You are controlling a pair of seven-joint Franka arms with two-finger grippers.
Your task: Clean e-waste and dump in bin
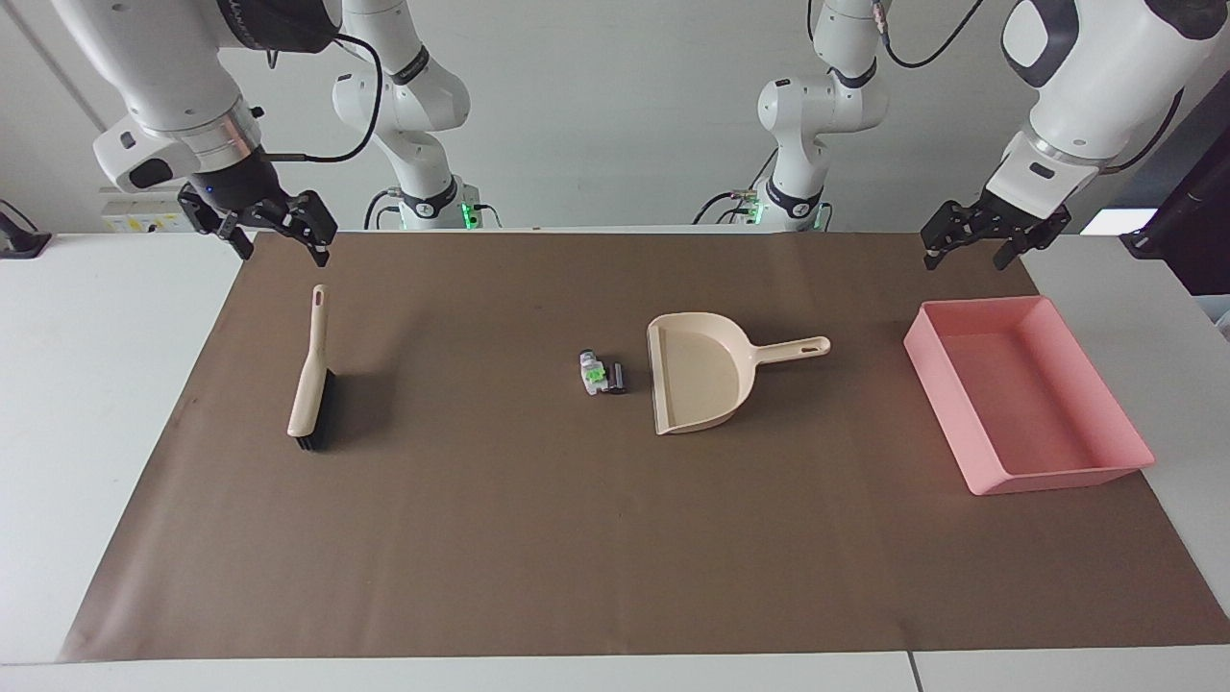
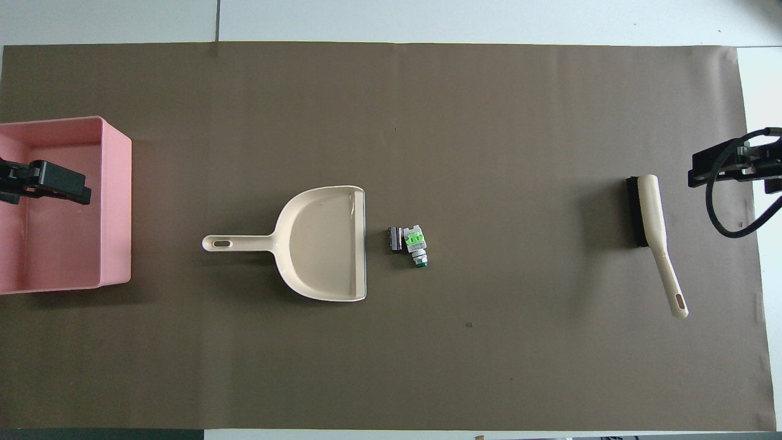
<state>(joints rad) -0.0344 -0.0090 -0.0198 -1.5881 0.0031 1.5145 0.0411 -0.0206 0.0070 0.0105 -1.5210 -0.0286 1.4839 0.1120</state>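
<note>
Two pincers, both up in the air and holding nothing. Left pincer (image 1: 995, 242) hangs at the left arm's end of the worktop (image 1: 115, 384), high above the bin (image 1: 1115, 384); from overhead it (image 2: 46, 182) overlaps the bin (image 2: 116, 201), but the facing view shows it well above the tray and not touching. Fingers spread, released. Right pincer (image 1: 279, 235) sits raised at the right arm's end, over the mat edge close to the brush's bristle end, clear of it. Fingers apart too, released. In the overhead view only part of it (image 2: 733, 168) shows at the frame edge, with a black cable looping below.

Brown mat (image 1: 538, 538) covers most of the worktop. E-waste (image 1: 602, 373) is a tiny cluster near mat centre: whitish-grey, bright green and black parts bunched together, resting on the mat (image 2: 391, 366). Same cluster in the overhead view (image 2: 409, 246). It lies just beside the open mouth of the beige dustpan (image 1: 700, 380), small gap, not touching. Dustpan (image 2: 324, 244) lies flat, mouth facing the e-waste, handle pointing toward the bin.

Bin is pink, shallow, nothing visible inside, well apart from the dustpan, at the left arm's end.

Brush (image 1: 309, 380) lies at the right arm's end, beige handle, black bristles, handle end toward the robots. Overhead view (image 2: 654, 226) shows the bristle side facing the mat centre. Well apart from the e-waste.
</note>
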